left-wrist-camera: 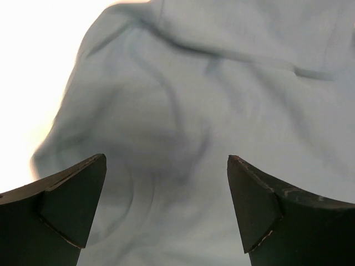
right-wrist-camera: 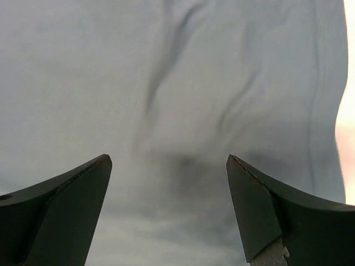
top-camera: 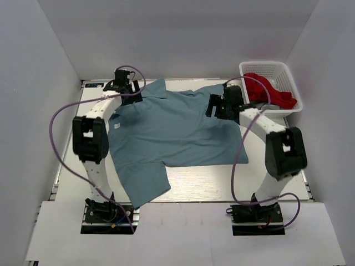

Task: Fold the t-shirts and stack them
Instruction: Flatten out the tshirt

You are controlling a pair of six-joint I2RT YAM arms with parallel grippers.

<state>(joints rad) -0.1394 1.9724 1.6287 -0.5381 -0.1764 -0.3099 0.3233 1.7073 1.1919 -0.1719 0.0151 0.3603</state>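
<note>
A grey-blue t-shirt [top-camera: 177, 130] with a small collar lies spread on the table, one sleeve hanging toward the near left. My left gripper [top-camera: 126, 88] hovers over the shirt's far left shoulder, jaws open and empty; in the left wrist view the wrinkled shirt [left-wrist-camera: 211, 94] fills the space between the fingers. My right gripper [top-camera: 219, 106] is over the far right hem area, open and empty; the shirt [right-wrist-camera: 177, 83] lies flat below it in the right wrist view, its hem edge at the right.
A white lattice basket [top-camera: 288, 77] stands at the far right corner with red cloth [top-camera: 269, 88] in it. White walls close in the table on three sides. Purple cables loop from both arms.
</note>
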